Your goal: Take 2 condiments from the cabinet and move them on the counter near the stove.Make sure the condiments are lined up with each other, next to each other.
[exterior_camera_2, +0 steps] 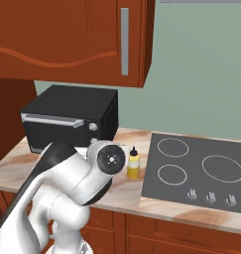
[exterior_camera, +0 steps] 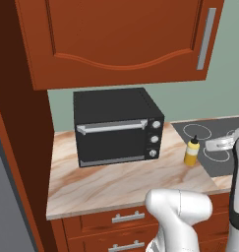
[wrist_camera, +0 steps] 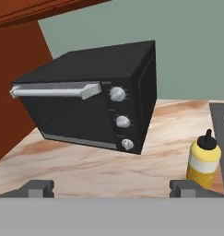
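Arm folded low in front of the counter (exterior_camera: 106, 184), white elbow bulging at the bottom of the left base view and a round dark-faced joint turned toward the camera in the right base view. End effector (wrist_camera: 115, 188) level and aimed over the counter at the toaster oven, fingertips (wrist_camera: 37, 188) set far apart at the bottom of the hand view, wide open and gripping nothing. Yellow squeeze bottle (wrist_camera: 203, 160) upright on the counter, just beside the left edge of the stove (exterior_camera_2: 201, 173), between stove and black toaster oven (exterior_camera: 117, 127), apart from the oven. Rounded yellow body, paler band around the middle, black pointed nozzle on top. Near the right fingertip in the hand view, not between the fingers, no contact visible. Toaster oven boxy, silver bar handle across the door, three round knobs stacked down its right side. Wall cabinet (exterior_camera: 121, 39) above, reddish-brown, door closed, long vertical silver handle (exterior_camera: 206, 38) near the door's right edge. Stove flat and dark grey, white ring markings, small knobs along the front edge. Counter beige-pink with brown veining, atop reddish-brown drawers (exterior_camera: 111, 224) with silver pulls.
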Motion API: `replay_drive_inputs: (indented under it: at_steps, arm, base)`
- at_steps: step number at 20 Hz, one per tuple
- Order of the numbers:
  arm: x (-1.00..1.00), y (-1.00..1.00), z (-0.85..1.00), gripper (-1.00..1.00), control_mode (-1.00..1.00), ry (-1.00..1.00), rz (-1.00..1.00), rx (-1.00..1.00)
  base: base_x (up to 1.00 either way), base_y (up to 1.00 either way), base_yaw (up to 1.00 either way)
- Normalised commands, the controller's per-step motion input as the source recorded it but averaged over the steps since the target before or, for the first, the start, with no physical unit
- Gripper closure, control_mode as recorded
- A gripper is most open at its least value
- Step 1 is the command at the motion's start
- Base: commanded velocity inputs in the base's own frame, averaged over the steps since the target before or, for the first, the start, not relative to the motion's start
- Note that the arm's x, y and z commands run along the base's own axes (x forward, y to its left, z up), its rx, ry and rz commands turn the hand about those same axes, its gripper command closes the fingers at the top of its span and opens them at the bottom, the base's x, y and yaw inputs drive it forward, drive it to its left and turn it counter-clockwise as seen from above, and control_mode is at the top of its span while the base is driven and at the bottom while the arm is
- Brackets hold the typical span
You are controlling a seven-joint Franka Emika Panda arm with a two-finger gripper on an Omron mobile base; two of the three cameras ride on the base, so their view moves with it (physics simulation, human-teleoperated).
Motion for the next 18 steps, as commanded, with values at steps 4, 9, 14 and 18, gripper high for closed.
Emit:
replay_drive_inputs:
  at_steps: [4,9,14,18]
  arm:
    - [-0.15,0.19,0.38,-1.00,-1.00,0.22,-0.06,0.00]
    - [-0.06,0.36,0.06,-1.00,-1.00,0.20,-0.05,-0.06]
    - [-0.01,0.45,0.00,-1.00,-1.00,0.09,-0.09,-0.11]
    - [0.00,0.43,0.00,-1.00,-1.00,0.04,-0.07,-0.10]
  base:
    - [0.00,0.00,0.00]
    - [0.00,0.00,0.00]
    - [0.00,0.00,0.00]
    - [0.00,0.00,0.00]
